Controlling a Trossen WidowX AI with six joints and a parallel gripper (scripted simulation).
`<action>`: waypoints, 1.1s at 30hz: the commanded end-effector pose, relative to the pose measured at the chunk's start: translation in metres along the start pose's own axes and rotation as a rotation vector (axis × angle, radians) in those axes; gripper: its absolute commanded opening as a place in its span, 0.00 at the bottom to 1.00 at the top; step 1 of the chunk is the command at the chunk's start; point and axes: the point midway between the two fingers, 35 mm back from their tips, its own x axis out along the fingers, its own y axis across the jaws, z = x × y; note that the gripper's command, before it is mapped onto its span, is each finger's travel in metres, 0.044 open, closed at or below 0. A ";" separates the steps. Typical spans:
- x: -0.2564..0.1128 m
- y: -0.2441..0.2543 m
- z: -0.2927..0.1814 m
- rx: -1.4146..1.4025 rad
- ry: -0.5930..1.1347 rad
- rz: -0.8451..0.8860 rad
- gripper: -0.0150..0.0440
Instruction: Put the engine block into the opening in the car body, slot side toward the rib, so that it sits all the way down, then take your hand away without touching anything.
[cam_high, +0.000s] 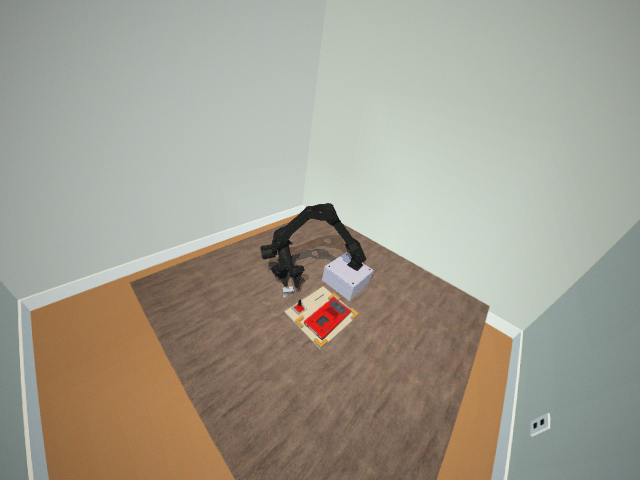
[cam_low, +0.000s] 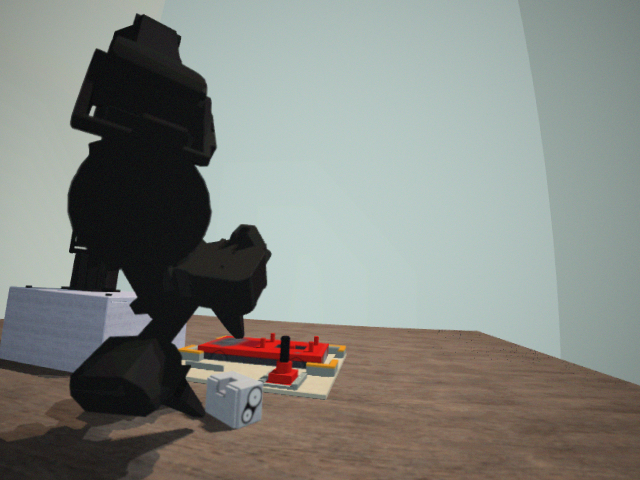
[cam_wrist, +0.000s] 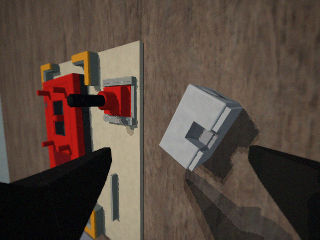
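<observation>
The light grey engine block (cam_high: 287, 291) (cam_low: 235, 400) (cam_wrist: 200, 125) stands on the table beside the board, turned at an angle to it. Its slot is open at the top; a side face with two ringed circles shows in the exterior view. My gripper (cam_high: 291, 287) (cam_low: 221, 376) (cam_wrist: 179, 153) is open and empty. Its fingers are spread wide near the block; the wrist view shows a gap between each fingertip and the block. The red car body (cam_high: 333, 320) (cam_low: 248, 348) (cam_wrist: 72, 125) lies on the board, its opening empty and crossed by a red rib.
The cream board (cam_high: 310, 299) (cam_low: 320, 390) (cam_wrist: 132, 175) bears orange-topped corner brackets (cam_high: 320, 342) (cam_low: 323, 365) (cam_wrist: 90, 60) around the car. A red piece (cam_high: 298, 308) (cam_low: 283, 374) (cam_wrist: 117, 102) with an upright black post stands near the block. The arm is mounted on a pale box (cam_high: 347, 279) (cam_low: 56, 330).
</observation>
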 end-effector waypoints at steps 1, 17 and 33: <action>0.000 0.001 0.000 0.119 0.019 -0.039 1.00; -0.002 0.006 0.003 0.621 0.031 -0.210 1.00; -0.006 0.012 0.007 1.111 -0.074 -0.380 1.00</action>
